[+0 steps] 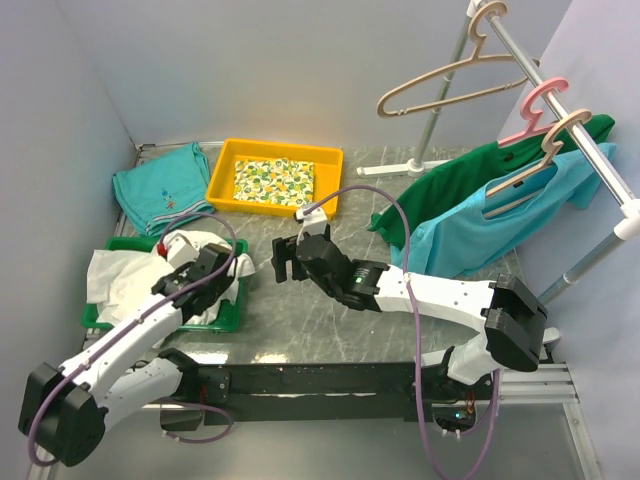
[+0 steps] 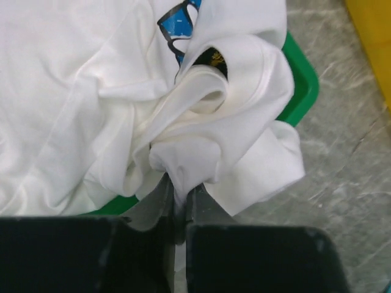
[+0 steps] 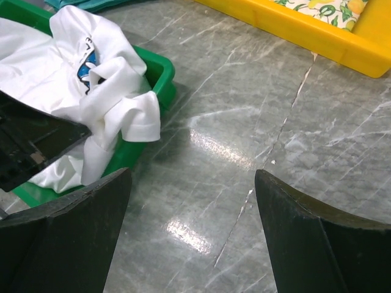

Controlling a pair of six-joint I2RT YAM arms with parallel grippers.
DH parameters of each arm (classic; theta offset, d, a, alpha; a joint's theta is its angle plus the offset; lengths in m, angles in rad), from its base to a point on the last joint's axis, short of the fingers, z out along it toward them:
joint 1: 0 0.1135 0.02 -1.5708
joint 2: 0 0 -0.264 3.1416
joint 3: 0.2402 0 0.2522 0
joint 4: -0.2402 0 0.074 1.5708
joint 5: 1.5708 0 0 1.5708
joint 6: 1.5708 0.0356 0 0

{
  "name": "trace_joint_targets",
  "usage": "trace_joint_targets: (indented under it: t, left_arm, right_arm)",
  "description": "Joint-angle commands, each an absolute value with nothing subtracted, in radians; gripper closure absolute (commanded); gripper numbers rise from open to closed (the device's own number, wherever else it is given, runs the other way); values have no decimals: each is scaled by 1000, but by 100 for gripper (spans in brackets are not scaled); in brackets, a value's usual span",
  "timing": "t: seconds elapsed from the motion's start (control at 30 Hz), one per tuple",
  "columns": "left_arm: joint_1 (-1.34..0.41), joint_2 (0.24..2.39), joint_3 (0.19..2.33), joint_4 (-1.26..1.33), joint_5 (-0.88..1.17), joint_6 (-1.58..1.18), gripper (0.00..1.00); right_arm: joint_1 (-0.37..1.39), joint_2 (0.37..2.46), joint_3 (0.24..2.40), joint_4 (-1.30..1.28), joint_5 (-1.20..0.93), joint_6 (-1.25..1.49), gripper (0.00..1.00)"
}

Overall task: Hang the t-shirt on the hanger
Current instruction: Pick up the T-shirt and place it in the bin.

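Observation:
The white t-shirt point(image 1: 125, 275) lies crumpled in a green tray point(image 1: 225, 318) at the left. A bit of its blue print point(image 2: 177, 18) shows in the left wrist view. My left gripper point(image 1: 207, 268) is shut on a bunched fold of the t-shirt point(image 2: 201, 122) at the tray's right edge, with cloth pinched between the fingers point(image 2: 160, 198). My right gripper point(image 1: 285, 258) is open and empty just right of the tray, well above the marble table; its wrist view shows the t-shirt point(image 3: 110, 91) ahead to the left. The beige hanger point(image 1: 450, 82) hangs bare on the rack rail at the upper right.
On the rail point(image 1: 560, 95) hang a pink hanger point(image 1: 535, 110) with a green shirt point(image 1: 450, 185) and a tan hanger point(image 1: 545, 160) with a light blue shirt point(image 1: 480, 235). A yellow tray point(image 1: 228, 172) holds a lemon-print cloth. A folded teal shirt point(image 1: 160, 188) lies at the back left.

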State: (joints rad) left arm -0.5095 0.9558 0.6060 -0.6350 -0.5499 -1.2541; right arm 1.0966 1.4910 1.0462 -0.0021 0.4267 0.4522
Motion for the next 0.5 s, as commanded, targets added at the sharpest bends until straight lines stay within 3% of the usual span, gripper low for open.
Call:
trace_joint_targets:
  t: [0.0, 0.3, 0.47]
  left_arm:
    - [-509, 856, 704, -609, -613, -1200, 99]
    - [-511, 764, 891, -620, -615, -980, 99]
    - [-509, 746, 948, -643, -606, -943, 99]
  right_arm:
    - [1091, 1486, 1106, 6, 414, 446, 11]
    - [1098, 1589, 1232, 70, 115, 387, 11]
    - [1100, 1686, 1298, 84, 58, 408, 11]
